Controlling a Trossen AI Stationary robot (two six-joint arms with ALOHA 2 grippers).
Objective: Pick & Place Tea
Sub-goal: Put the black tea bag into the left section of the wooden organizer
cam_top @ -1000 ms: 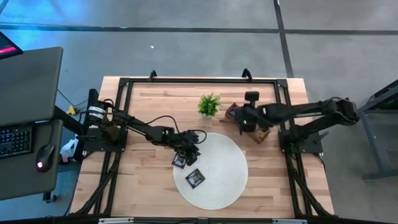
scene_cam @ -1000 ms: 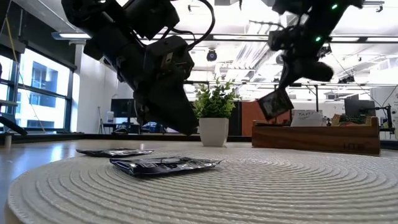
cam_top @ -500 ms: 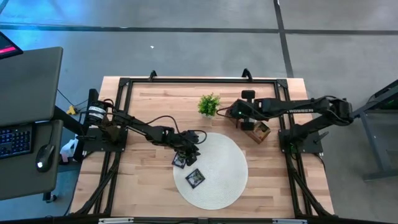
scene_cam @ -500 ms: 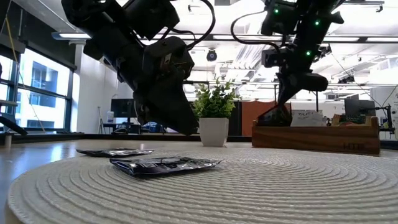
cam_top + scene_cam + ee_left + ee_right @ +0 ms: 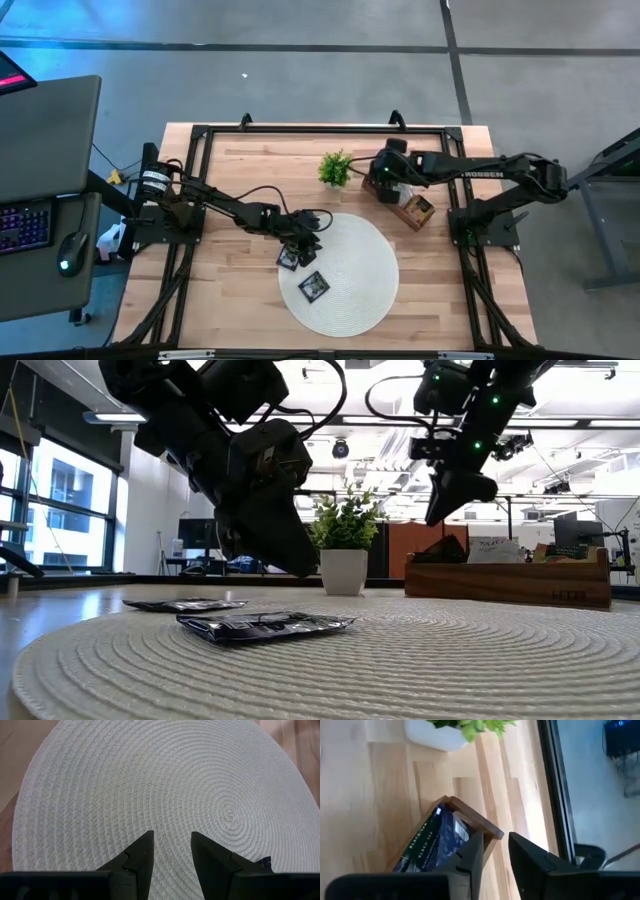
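Observation:
Two black tea sachets (image 5: 313, 286) (image 5: 288, 257) lie flat on the round white mat (image 5: 355, 275); the low view shows them as a near sachet (image 5: 265, 625) and a far sachet (image 5: 185, 604). My left gripper (image 5: 172, 837) hovers open just above the mat's left part (image 5: 308, 240), beside them. My right gripper (image 5: 495, 842) is opening and empty above the far end of the wooden tray (image 5: 405, 205). Black sachets (image 5: 427, 845) stand on edge inside that tray end; one (image 5: 445, 548) leans there below the fingers.
A small potted plant (image 5: 336, 167) stands on the table just left of the tray's far end, close to my right gripper. The tray (image 5: 510, 585) also holds pale sachets (image 5: 495, 550). Bare wood lies around the mat (image 5: 400, 670). A black frame rims the table.
My right gripper carried a black sachet hanging below its fingers toward the table's left, down to the tray's far end. The sachet now stands in the tray, and the gripper is opening just above it.

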